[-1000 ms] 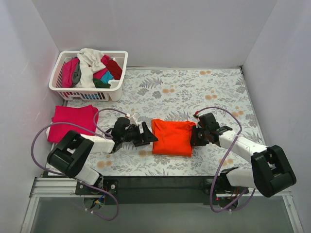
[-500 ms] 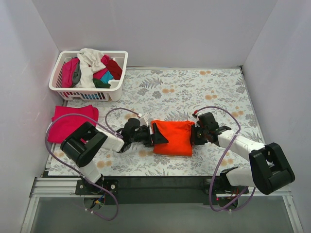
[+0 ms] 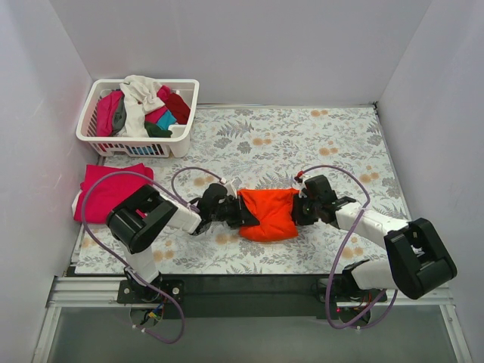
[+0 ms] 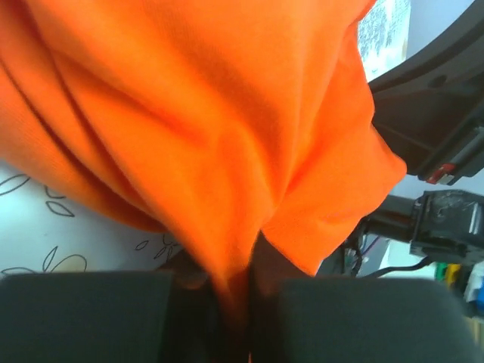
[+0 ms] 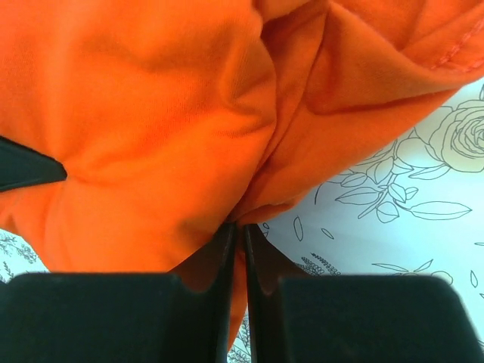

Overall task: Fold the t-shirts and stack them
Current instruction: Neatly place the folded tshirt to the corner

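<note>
Standing far left on the table [image 3: 302,144], a white basket [image 3: 190,113] is heaped with shirts [image 3: 140,102], a magenta t-shirt [image 3: 113,198] folded nearby. The orange t-shirt [image 3: 268,213] is bunched between left gripper [image 3: 240,212] and right gripper [image 3: 299,212], both clamped on it.

The orange t-shirt [image 3: 268,214] is soft matt cloth, a fine knit with a stitched hem, rumpled into creases. The pink t-shirt [image 3: 106,193] at the table's left edge is matt cloth too. The table [image 3: 318,144] has a smooth floral-printed cover. The basket [image 3: 184,113] at the far left corner is white slatted plastic, faintly glossy. The right arm [image 3: 370,221] has smooth black and white plastic shells.
</note>
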### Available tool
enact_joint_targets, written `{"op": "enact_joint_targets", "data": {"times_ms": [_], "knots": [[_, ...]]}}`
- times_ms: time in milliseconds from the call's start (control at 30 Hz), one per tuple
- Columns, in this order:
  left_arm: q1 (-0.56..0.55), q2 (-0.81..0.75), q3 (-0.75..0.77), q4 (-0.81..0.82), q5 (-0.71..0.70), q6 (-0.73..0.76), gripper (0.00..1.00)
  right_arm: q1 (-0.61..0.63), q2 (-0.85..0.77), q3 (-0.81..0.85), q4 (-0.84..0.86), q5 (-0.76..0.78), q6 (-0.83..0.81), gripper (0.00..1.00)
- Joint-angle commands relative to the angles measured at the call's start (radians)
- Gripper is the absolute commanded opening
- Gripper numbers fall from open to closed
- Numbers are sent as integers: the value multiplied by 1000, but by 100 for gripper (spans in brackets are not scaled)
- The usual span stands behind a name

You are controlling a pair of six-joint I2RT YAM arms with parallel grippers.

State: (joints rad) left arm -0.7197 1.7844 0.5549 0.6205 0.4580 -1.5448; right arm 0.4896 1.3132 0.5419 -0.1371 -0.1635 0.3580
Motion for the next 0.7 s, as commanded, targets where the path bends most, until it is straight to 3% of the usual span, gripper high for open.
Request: {"op": "enact_joint_targets", "data": {"times_ms": [0, 133, 233, 367, 400, 500, 667], "knots": [[-7, -3, 40, -143, -113, 93, 2, 12, 21, -17, -27, 2, -7, 5], [-7, -49, 91, -293, -195, 172, 0, 12, 30, 38, -58, 34, -31, 8], [-4, -120, 123, -404, -274, 248, 0, 14, 35, 121, -105, 91, -54, 19], [29, -227, 146, -534, -344, 337, 0, 9, 29, 234, -151, 198, -97, 51], [38, -247, 149, -560, -369, 354, 0, 0, 26, 280, -160, 211, -106, 54], [75, -341, 160, -668, -400, 420, 0, -28, 15, 340, -171, 226, -142, 61], [80, -433, 184, -772, -502, 472, 0, -89, 33, 487, -171, 182, -197, 65]]}}
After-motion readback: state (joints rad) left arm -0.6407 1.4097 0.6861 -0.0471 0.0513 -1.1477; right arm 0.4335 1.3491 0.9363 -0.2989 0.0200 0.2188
